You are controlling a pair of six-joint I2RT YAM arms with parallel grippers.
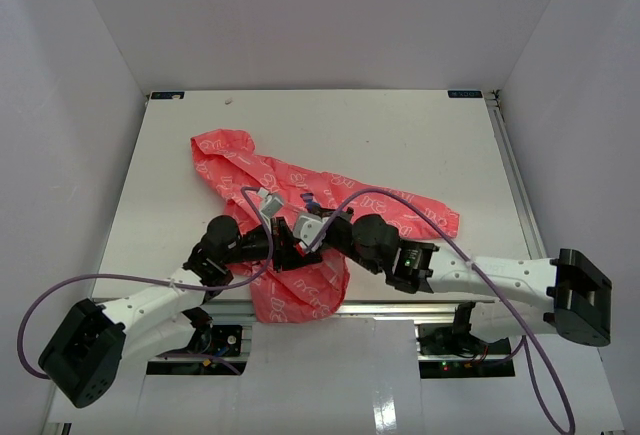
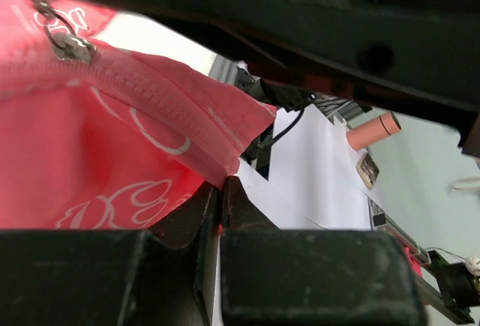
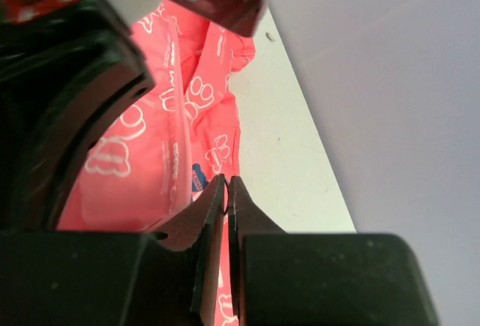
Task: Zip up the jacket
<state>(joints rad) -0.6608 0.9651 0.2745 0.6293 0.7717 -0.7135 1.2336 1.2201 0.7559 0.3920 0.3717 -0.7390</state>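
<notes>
The coral-pink jacket [image 1: 300, 180] lies crumpled across the table, and its lower part hangs over the front edge. My left gripper [image 1: 282, 249] is shut on a corner of the jacket's hem [image 2: 222, 183], right beside the zipper tape. The zipper slider [image 2: 71, 47] sits higher up the closed teeth, its wire pull ring leading up to the right gripper's dark fingers. My right gripper [image 1: 299, 239] is shut on that thin ring [image 3: 227, 180]. Behind its tips lie the jacket [image 3: 150, 154] and the blue chest logo [image 3: 196, 176].
The white table [image 1: 400, 135] is walled in white on three sides. A metal rail runs along its front edge [image 1: 400, 307]. Purple cables [image 1: 130, 277] loop off both arms. The two arms meet close together over the jacket's front.
</notes>
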